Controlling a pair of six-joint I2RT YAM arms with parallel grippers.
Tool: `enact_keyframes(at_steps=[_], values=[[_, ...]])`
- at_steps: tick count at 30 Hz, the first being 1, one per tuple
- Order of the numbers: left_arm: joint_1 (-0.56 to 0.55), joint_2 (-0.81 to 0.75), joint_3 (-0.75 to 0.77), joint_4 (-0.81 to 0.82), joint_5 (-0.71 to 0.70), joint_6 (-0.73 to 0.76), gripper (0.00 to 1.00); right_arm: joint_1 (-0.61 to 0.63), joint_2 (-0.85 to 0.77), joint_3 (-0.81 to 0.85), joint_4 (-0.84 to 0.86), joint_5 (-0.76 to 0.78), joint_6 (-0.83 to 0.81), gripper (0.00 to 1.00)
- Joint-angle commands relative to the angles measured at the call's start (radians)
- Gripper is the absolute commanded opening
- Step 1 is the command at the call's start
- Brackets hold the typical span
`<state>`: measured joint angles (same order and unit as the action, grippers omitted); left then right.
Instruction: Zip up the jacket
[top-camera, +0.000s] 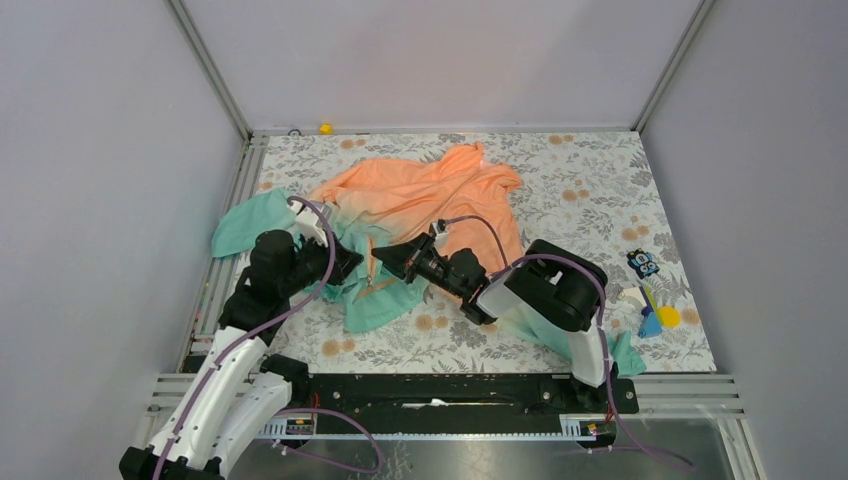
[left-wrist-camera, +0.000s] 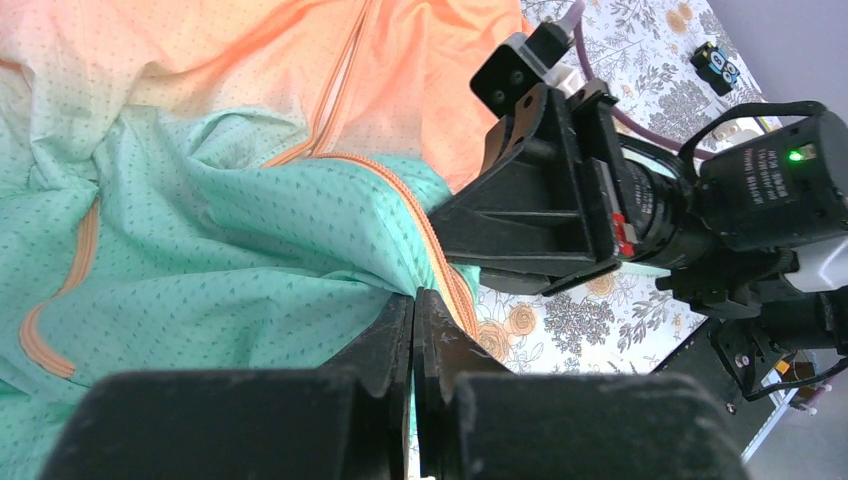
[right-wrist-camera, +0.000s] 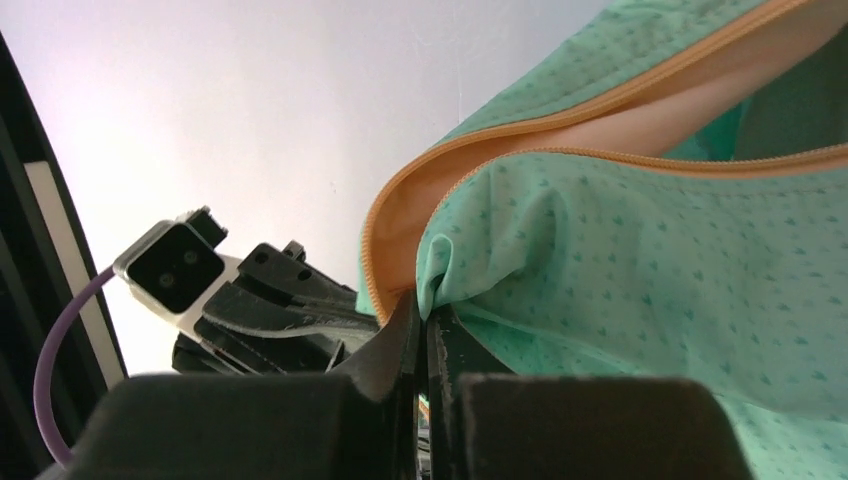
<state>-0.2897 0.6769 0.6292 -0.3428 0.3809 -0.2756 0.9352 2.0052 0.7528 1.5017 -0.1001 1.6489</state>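
The jacket (top-camera: 430, 190) lies crumpled on the floral table, orange at the back and teal toward me. My left gripper (top-camera: 353, 264) and right gripper (top-camera: 381, 257) meet tip to tip at its teal hem. In the left wrist view the left gripper (left-wrist-camera: 414, 296) is shut on a fold of teal jacket (left-wrist-camera: 220, 230) beside the orange zipper (left-wrist-camera: 440, 250). In the right wrist view the right gripper (right-wrist-camera: 421, 312) is shut on the teal jacket (right-wrist-camera: 650, 270) at its orange zipper edge (right-wrist-camera: 560, 110), and the fabric hangs lifted off the table. The zipper stands apart here.
A teal sleeve (top-camera: 250, 222) spreads to the left near the table's rail. Small toys (top-camera: 643, 264) and a yellow and blue piece (top-camera: 660, 318) lie at the right edge. A small yellow object (top-camera: 326, 128) sits at the back wall.
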Motion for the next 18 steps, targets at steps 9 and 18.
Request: enact_keyframes(at_steps=[9,18], values=[[0.002,-0.052,-0.012,0.088,0.034,0.033,0.0,-0.021,0.067,0.017,0.148,-0.017,0.161,0.0],[0.001,-0.034,-0.023,0.106,0.033,0.035,0.0,-0.024,0.053,0.029,0.15,-0.018,0.198,0.0]])
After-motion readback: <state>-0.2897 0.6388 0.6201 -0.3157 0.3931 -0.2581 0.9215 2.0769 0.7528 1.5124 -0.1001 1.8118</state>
